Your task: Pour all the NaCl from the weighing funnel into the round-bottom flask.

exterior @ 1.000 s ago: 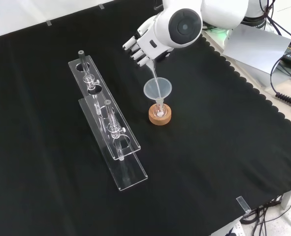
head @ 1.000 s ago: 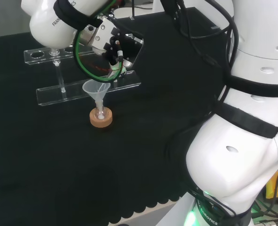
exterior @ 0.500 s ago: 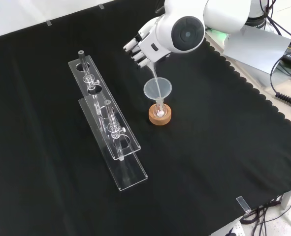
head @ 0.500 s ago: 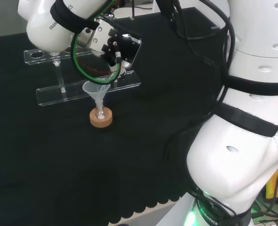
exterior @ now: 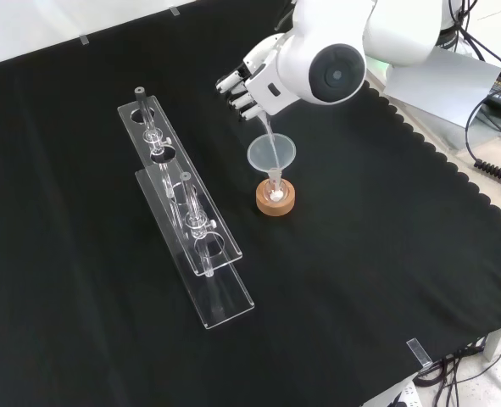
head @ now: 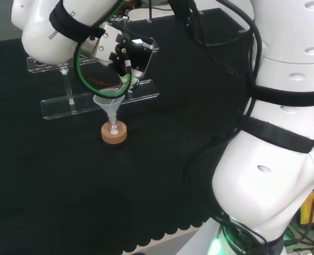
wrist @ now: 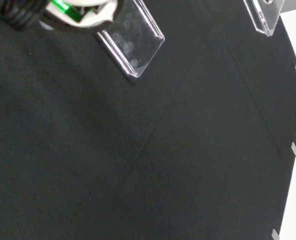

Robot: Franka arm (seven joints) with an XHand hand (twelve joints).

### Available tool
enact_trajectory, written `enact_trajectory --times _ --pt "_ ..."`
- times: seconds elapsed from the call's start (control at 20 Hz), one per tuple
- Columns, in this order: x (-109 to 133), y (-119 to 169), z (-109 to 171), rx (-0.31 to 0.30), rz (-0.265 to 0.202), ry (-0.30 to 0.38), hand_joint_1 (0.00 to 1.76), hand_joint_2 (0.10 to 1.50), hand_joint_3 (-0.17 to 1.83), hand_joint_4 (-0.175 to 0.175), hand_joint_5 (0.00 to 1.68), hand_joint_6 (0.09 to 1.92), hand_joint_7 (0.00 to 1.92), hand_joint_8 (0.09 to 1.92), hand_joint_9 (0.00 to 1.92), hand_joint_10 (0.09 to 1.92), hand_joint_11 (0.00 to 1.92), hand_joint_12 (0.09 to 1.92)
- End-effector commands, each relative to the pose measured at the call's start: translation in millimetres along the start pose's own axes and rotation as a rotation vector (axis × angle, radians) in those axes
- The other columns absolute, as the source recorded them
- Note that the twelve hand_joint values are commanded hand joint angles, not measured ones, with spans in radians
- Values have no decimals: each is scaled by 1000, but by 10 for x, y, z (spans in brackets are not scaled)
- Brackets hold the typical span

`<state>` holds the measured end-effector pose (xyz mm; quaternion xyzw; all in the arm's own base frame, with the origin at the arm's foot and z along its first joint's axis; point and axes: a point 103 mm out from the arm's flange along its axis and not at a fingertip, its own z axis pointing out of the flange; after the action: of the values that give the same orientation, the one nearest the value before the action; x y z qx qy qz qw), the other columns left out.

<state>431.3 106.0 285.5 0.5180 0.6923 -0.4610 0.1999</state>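
The hand [exterior: 252, 80] has tilted the weighing funnel [exterior: 267, 134] steeper.

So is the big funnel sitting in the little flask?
Touching: the front view shows the funnel with its stem down inside the round-bottom flask.

Room light is even and diffuse from overhead; no hard shadows fall on the matte black bench cloth [exterior: 360, 280], which soaks up light and reads near-uniform dark in head and front views. Glossy white robot arm links [head: 284, 159] carry soft highlights on their upper curves and come close to washing out in the head view. The clear acrylic two-tier rack [exterior: 186, 216] shows mainly by bright edge glints; its flat faces all but vanish against the cloth. The clear plastic funnel [exterior: 271, 153] catches a pale sheen at its rim. In the wrist view a blurred white and green part [wrist: 80, 10] sits out of focus; faint creases in the cloth show under low contrast.
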Motion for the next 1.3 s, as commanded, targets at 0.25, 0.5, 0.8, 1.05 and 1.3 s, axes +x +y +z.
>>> enact_trajectory --times 0.25,0.5,0.8,1.05,1.3 --pt "48 -15 -99 18 5 -53 1062 721 750 168 1050 1093 777 722 1012 542 536 1263" --pt "30 -31 -120 23 15 -63 1061 721 749 171 1051 1092 774 720 1008 540 531 1263" --pt "14 -49 -137 45 34 -82 1060 721 749 175 1051 1091 771 718 1005 539 523 1262" --pt "20 -66 -180 41 40 -105 1060 720 749 175 1052 1091 769 717 1004 538 522 1264" --pt "47 -86 -238 32 40 -135 1060 720 750 175 1053 1090 767 715 1004 538 522 1265"
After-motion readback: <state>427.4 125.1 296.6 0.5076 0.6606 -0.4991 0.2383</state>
